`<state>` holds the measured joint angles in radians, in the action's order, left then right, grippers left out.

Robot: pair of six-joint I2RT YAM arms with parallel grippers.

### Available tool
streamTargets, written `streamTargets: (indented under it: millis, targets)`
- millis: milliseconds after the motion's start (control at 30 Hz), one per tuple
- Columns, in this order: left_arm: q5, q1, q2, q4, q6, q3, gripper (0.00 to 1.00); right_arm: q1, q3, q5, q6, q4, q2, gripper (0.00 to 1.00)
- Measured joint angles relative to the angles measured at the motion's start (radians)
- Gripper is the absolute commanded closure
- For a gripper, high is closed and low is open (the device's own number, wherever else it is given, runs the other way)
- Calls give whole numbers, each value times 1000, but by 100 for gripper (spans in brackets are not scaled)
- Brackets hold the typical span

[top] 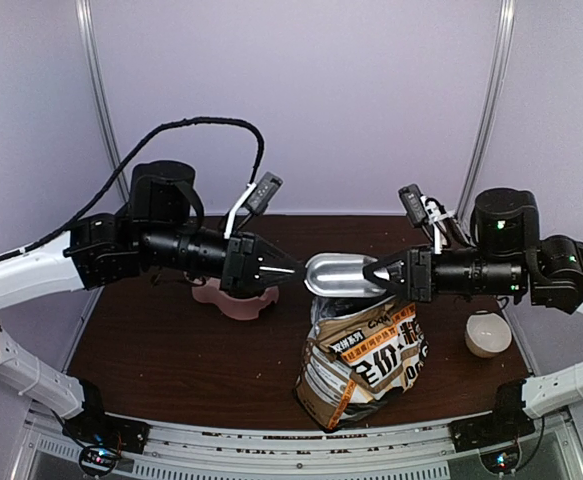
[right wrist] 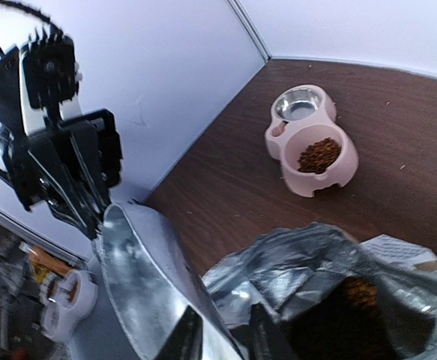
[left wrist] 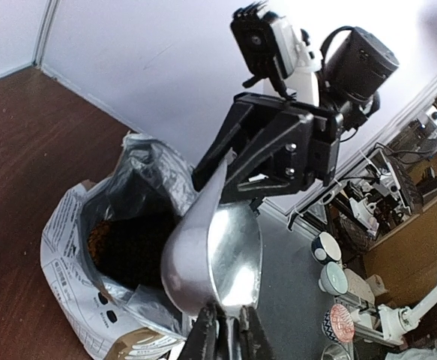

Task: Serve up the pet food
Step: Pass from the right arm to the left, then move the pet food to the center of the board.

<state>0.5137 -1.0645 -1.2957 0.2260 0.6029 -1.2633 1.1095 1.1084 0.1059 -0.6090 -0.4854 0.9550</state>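
My left hand [top: 296, 270] is clamped on the metal scoop [top: 339, 275] by its handle, up over the open bag [top: 366, 365]. My right hand [top: 376, 272] straddles the scoop's rim, can't tell if it's gripping. Kibble [left wrist: 98, 236] sits in the bag, plus some in the pink feeder [right wrist: 308, 184].

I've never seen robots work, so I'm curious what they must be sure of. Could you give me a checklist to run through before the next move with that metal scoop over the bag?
1. Left claw gripping the scoop: ok, its fingers are pinched on the narrow end.
2. Right claw clear of the scoop: cannot tell, its fingers sit at the far end.
3. Scoop loaded: not ok, its bowl looks empty.
4. Bag open with pet food inside: ok, the mouth gapes just below the scoop.
5. Pink feeder ready: ok, it stands upright; one basin holds some food and the metal one is empty.
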Motion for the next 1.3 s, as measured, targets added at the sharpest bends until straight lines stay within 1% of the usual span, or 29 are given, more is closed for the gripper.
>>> streamTargets:
  millis: [167,333,467,600,700,833,1000,1033,1067,1100,1133,1167,1300]
  targets:
    - [-58,-2,5,50,96,33,100,-2,0,-79,3,-55,10,51]
    - [-87,-2,31,75,206,79,100,-3,18,-172,2,-130,-39,41]
    - [-104,-2,70,63,291,106,100,-4,40,-288,-52,-219,-95,38]
    - [-105,10,109,22,367,151,100,-10,53,-381,-127,-328,-105,38]
    - [-99,29,127,-2,404,187,100,-14,78,-411,-168,-403,-69,38]
    - [-91,50,145,0,408,203,100,-15,114,-416,-193,-433,9,39]
    - [-88,64,185,8,382,204,100,-15,145,-416,-219,-479,119,45]
    - [-87,67,199,11,372,207,100,-15,153,-416,-229,-494,140,50]
    - [-87,71,210,14,364,209,100,-15,160,-416,-237,-507,158,61]
    - [-86,75,222,21,355,211,100,-15,165,-416,-244,-517,174,78]
    - [-87,79,233,27,346,212,100,-15,165,-417,-253,-522,185,90]
    - [-87,85,246,34,336,214,100,-15,165,-417,-265,-531,197,100]
    - [-87,109,296,65,299,224,100,-17,183,-423,-286,-562,241,100]
